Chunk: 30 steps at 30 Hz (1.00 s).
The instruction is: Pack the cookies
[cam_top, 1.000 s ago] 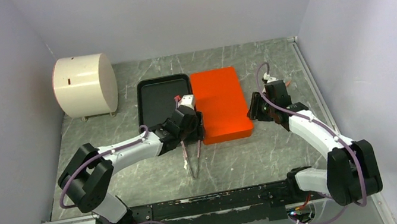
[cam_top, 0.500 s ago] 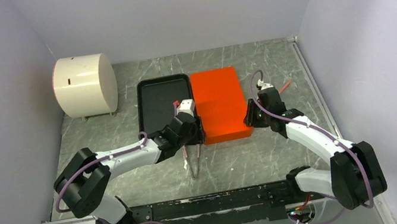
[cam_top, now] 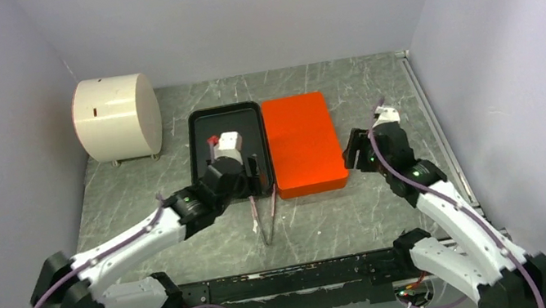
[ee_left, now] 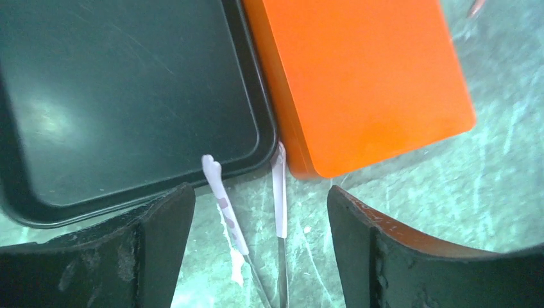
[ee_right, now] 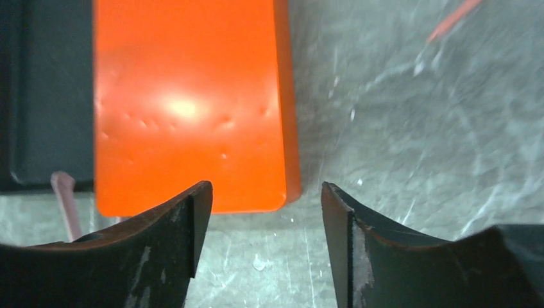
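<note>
Orange box [cam_top: 301,143]: lies flat and closed at mid-counter; its left edge is against the black tray [cam_top: 207,127]; nothing rests on top
Just changed: a second ago both hands sat at the box's near corners; now both have opened wider and lifted away, so the box stands free
Left hand [ee_left: 260,192]: spread wide, holding nothing; hovers at the tray's near right corner, above the tong tips
Right hand [ee_right: 266,192]: spread wide, holding nothing; just off the box's near right corner
Cookies: none in view; the tray is bare; probably shut inside the box, though that cannot be seen
Meaning for the task: packing looks finished or nearly so; likely only the arms' retreat is left
Tongs [cam_top: 262,220]: lie on the counter [cam_top: 346,217], tips at the seam between tray and box; right under the left hand, so a low move could knock them
White drum [cam_top: 115,118]: back left, well apart
Red strip [ee_right: 452,19]: thin, on the counter beyond the box's right side; what it is cannot be told
</note>
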{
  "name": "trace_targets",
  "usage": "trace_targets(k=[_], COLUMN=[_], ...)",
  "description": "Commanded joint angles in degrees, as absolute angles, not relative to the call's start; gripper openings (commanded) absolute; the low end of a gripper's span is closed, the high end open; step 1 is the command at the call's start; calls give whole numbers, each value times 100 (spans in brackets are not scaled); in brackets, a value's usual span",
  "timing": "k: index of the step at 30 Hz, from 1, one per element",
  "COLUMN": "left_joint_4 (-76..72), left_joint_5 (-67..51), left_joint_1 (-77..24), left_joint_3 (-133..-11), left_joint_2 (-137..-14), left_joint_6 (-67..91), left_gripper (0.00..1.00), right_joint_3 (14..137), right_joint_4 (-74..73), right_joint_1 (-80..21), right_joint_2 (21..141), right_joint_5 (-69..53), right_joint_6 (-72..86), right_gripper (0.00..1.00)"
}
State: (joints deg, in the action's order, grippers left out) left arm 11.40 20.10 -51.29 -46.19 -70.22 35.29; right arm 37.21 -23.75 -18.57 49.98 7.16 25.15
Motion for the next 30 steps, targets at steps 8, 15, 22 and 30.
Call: trace_targets(k=[8, 15, 22, 30], left_joint_4=[2253, 2856, 2764, 2580], left_joint_5=[3573, 4412, 4794, 5030], left_joint_1=[-5036, -5041, -5037, -5036], left_joint_3=[-4837, -4918, -4509, -4038], left_joint_2=[-4517, -3063, -1929, -1509], left_joint_6=[2730, 2210, 2001, 2022], left_gripper=[95, 96, 96, 96], right_joint_3=[4535, 4640, 4558, 4294], right_joint_4=[-2866, -3080, -3198, -3093], right_joint_1=[-1857, -1861, -1867, -1857], right_joint_2=[3072, 2365, 1980, 1776], right_joint_5=[1873, 2221, 2549, 2450], right_joint_6=[2164, 1848, 1746, 1773], right_gripper=[87, 100, 100, 100])
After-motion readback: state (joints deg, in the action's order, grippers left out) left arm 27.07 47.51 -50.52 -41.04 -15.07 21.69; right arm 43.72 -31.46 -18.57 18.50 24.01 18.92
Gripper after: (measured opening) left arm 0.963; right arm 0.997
